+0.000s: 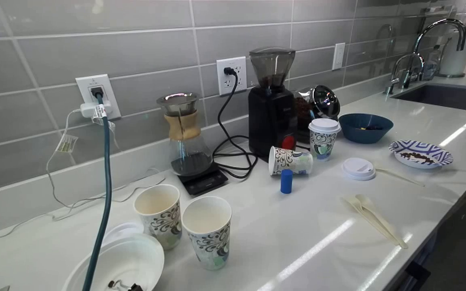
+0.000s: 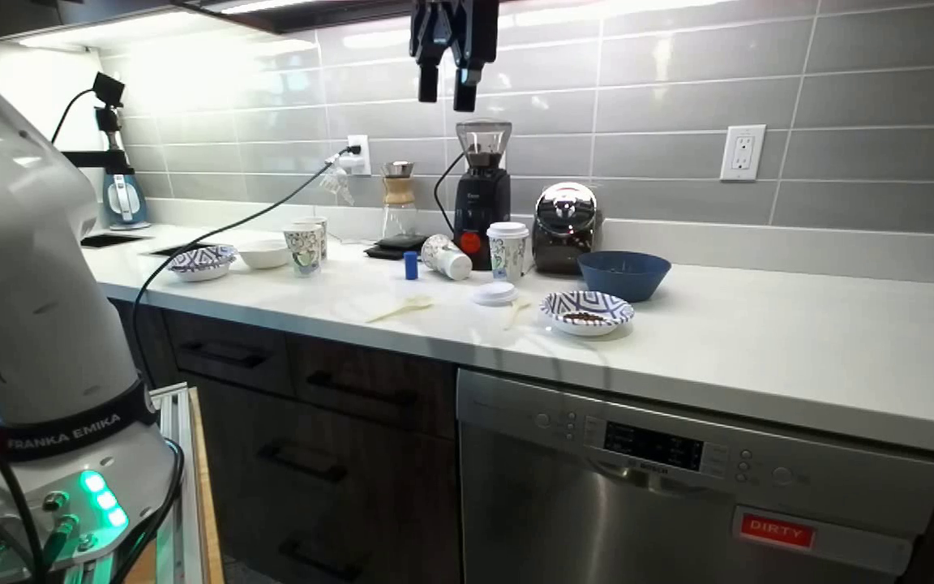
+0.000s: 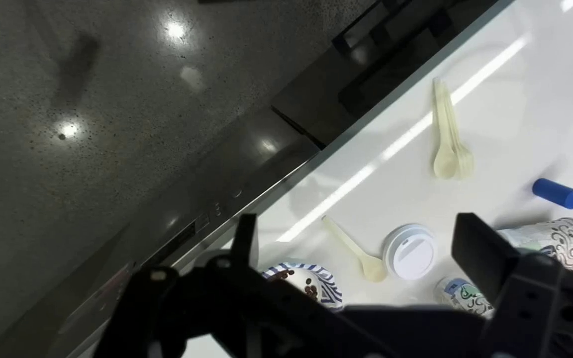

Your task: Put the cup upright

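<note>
A long white countertop (image 1: 281, 226), streaked with reflected light, runs along a glossy grey tile wall (image 1: 144, 52) toward a dark sink (image 1: 451, 97); beneath it are dark drawers (image 2: 337, 462) and a steel dishwasher (image 2: 564, 503) wearing a red DIRTY sign (image 2: 777, 531), and the floor (image 3: 92, 199) is dark and speckled. On that counter the paper cup (image 1: 291, 161) lies on its side in front of the black grinder (image 1: 271, 117), between a blue cylinder (image 1: 286, 181) and a lidded cup (image 1: 323, 141). Overhead hangs the gripper (image 2: 446, 93), fingers spread wide around bare air, its upper part cut off in an exterior view. In the wrist view it covers some of both cups and of the patterned bowl (image 3: 331, 287). I can't make out what sits in the blue bowl (image 1: 364, 136); the white bowl (image 1: 150, 258) runs off the bottom edge in an exterior view.
</note>
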